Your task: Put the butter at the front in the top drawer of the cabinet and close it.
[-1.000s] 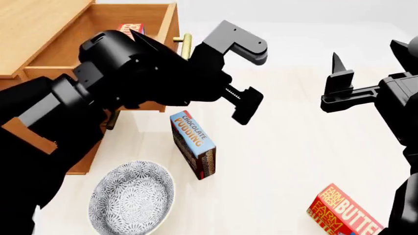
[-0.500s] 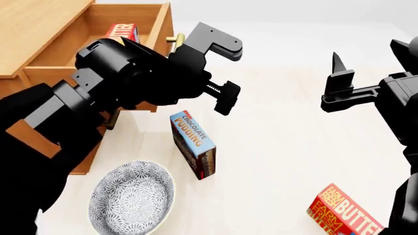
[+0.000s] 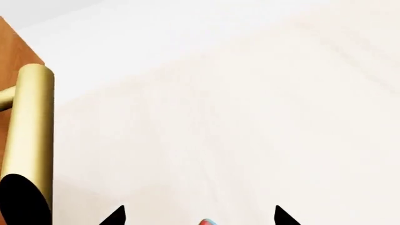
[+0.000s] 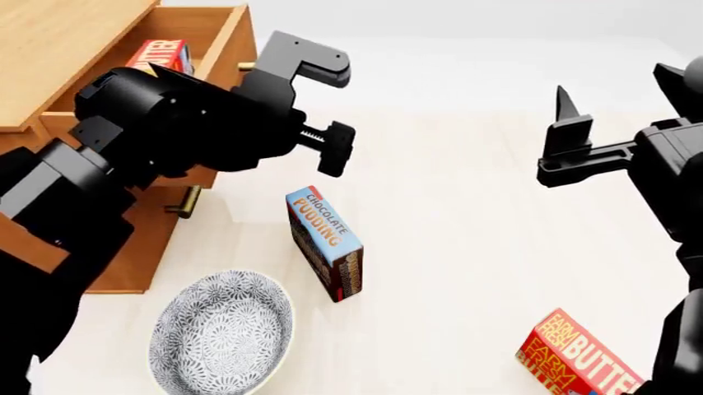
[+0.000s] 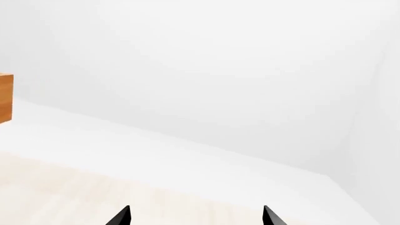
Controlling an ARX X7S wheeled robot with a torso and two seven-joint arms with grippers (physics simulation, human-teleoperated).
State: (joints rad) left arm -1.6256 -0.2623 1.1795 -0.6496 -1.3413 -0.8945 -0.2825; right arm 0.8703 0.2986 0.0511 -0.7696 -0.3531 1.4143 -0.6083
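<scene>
One butter box lies inside the top drawer of the cabinet, and the drawer stands partly open. My left gripper is open and empty, and hangs just right of the drawer front. In the left wrist view the drawer's brass handle runs beside the left gripper, outside its fingers. A second, identical butter box lies near the front right. My right gripper hovers open over the bare floor at the right, with nothing between its tips in the right wrist view.
A chocolate pudding box stands in the middle, below the left gripper. A patterned bowl sits front left. The lower drawer's handle shows under my left arm. A cabinet corner shows in the right wrist view.
The left arm has moved left and the top drawer has slid inward with it, now less open. The right arm has stayed put.
</scene>
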